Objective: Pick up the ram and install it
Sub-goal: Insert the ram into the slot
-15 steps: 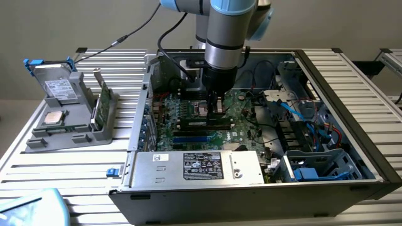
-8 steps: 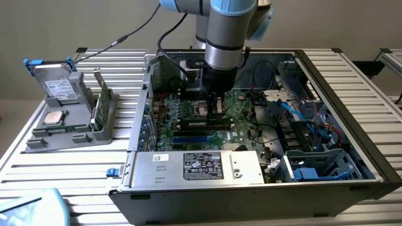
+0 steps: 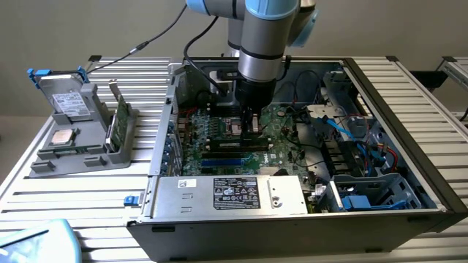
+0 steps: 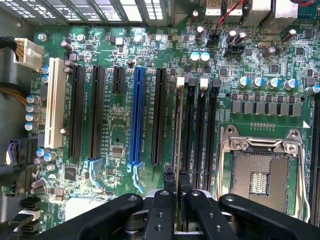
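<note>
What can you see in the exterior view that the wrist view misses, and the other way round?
Exterior view: the arm, the silver power box, and a grey tray outside the case, with a green card standing in it.
Wrist view: the white slot and white plug.
Both: the green motherboard and the pincer, shut on the ram at the black slots.

**A robotics lab bench for PC assembly**

This looks like a robotics lab or test workshop. A robot arm (image 3: 261,38) reaches into an open computer case (image 3: 307,159) lying on a counter (image 3: 66,192) of ribbed aluminium slats. Beside the case, a grey fixture (image 3: 76,142) holds loose parts upright and flat. The bare motherboard (image 4: 125,125) shows slots and an empty processor socket (image 4: 260,175). Plain wall behind.
</note>
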### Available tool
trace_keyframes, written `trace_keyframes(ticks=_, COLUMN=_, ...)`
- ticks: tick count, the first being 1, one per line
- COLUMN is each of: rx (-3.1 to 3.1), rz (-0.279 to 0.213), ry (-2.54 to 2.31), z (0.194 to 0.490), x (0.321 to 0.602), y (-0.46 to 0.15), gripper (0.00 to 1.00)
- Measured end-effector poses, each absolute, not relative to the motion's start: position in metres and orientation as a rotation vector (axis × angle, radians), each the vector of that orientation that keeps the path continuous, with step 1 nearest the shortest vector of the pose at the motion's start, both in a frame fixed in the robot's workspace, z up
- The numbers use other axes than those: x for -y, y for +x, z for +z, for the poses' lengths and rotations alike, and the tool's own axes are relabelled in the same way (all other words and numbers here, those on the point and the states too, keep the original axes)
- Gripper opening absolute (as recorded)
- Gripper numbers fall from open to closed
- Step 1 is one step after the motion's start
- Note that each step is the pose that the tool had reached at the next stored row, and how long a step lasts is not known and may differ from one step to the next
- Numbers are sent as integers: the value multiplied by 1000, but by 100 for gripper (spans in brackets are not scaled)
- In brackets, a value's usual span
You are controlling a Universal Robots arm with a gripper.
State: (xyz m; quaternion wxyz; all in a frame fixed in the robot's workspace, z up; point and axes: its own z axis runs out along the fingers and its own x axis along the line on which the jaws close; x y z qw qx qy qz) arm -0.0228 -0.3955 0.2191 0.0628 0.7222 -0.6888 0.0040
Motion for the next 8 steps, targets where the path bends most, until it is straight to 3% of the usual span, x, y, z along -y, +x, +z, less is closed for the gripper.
trace_keyframes(ticks=8, rx=2080, rz=8, ry=2180, z=219, x=395, y=-23, gripper=14)
